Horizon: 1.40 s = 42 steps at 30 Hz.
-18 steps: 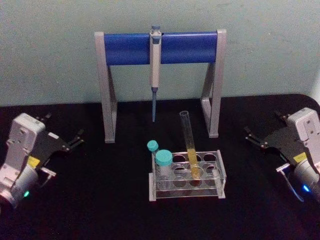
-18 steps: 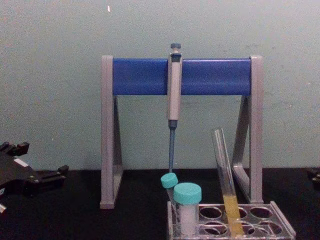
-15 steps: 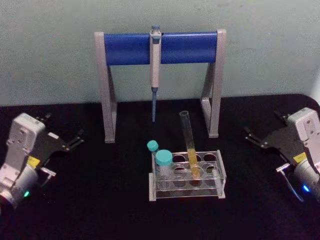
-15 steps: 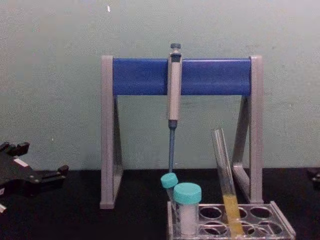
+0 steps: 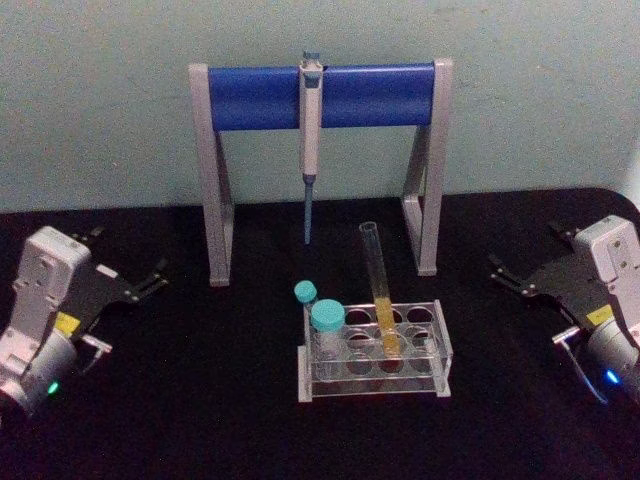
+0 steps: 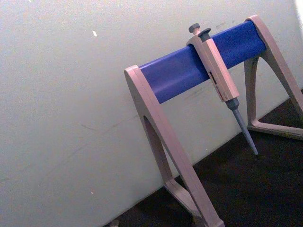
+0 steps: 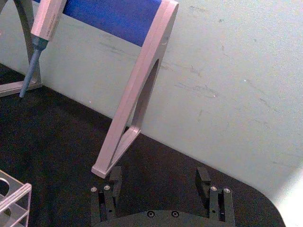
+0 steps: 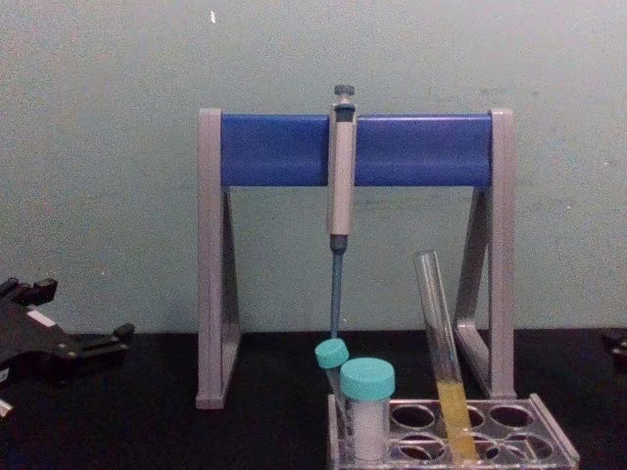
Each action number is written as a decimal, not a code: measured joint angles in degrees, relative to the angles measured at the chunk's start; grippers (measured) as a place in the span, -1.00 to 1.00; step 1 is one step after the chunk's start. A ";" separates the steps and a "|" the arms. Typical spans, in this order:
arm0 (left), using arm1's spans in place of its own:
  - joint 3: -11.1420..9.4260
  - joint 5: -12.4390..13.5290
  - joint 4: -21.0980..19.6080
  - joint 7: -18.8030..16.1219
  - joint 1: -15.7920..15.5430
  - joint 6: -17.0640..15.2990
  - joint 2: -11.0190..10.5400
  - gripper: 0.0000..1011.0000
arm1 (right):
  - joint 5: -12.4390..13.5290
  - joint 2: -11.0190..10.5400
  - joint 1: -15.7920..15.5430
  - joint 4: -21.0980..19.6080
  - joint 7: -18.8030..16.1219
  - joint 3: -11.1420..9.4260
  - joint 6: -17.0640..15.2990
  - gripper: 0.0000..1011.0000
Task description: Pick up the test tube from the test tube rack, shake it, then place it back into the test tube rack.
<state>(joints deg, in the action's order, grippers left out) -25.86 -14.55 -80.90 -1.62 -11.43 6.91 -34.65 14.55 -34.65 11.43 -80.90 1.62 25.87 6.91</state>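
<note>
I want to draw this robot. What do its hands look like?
The left gripper and right gripper match: pale grey boxy bodies, black flat fingers, a small yellow sticker each. A green light glows on the left one, a blue light on the right.

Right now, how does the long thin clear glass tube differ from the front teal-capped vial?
The long thin clear glass tube is uncapped; the front teal-capped vial wears a lid. The tube is taller and thinner and leans; the vial is short, wide and upright. Both sit in the low clear plastic rack.
</note>
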 joint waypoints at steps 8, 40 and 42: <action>0.00 0.00 0.00 0.00 0.00 0.00 0.00 0.98 | 0.00 0.00 0.00 0.00 0.00 0.00 -0.01 0.98; 0.00 0.00 0.00 0.00 0.00 0.00 0.00 0.98 | 3.37 0.67 -1.71 -3.70 -5.43 -3.37 2.42 0.98; 0.00 0.00 0.00 0.00 0.00 0.00 0.00 0.98 | 4.93 0.97 -1.79 -4.38 -7.45 -3.76 2.92 0.98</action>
<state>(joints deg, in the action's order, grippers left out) -25.86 -14.55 -80.90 -1.62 -11.43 6.90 -34.64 19.47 -33.68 9.64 -85.28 -5.82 22.10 9.83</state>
